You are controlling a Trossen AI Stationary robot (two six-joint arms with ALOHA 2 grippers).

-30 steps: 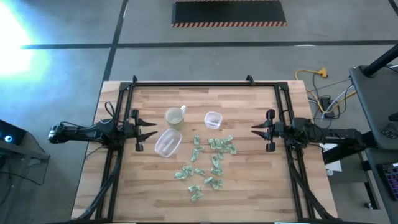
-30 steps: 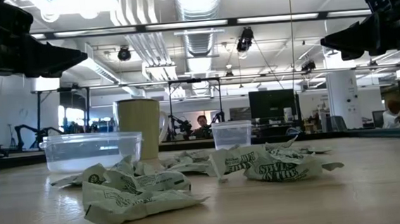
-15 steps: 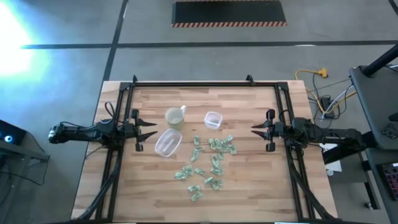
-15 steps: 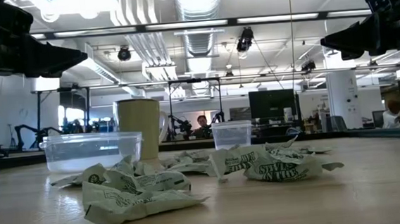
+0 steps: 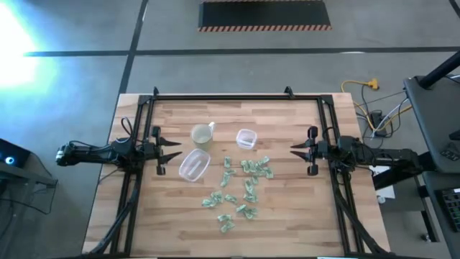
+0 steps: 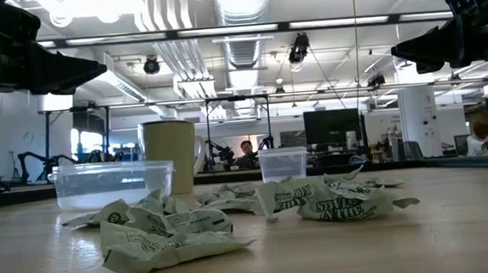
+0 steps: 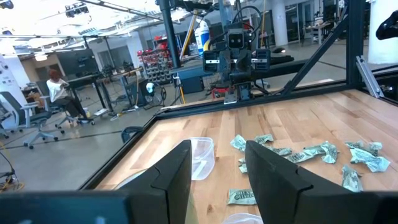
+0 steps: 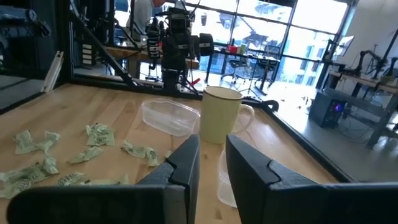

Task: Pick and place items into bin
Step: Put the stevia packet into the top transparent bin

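The items (image 6: 160,233) lie loose on the table (image 5: 287,216), a scatter of crumpled pale-green wrapped pieces spread from the near middle of the board toward its centre; in the low view the closest one sits right in front, with more (image 6: 330,204) bunched just behind it. None is in a container.

Just past the scatter, a clear oval tub (image 5: 193,165) sits to the left and a small square tub (image 5: 246,138) stands farther back to the right. The cup (image 5: 202,136), pale yellowish with a handle, stands upright between them, near the oval tub.

At the table's left edge the left gripper (image 5: 176,150) hovers above the wood, its fingers (image 7: 177,171) parted with a clear gap and nothing between them. At the right edge the right gripper (image 5: 294,150) hangs at the same height, facing it across the table; its fingers (image 8: 186,163) stand only a narrow slit apart and grasp nothing. Both are well apart from the items.

Beyond the table, a person (image 6: 246,152) sits among desks and monitors.
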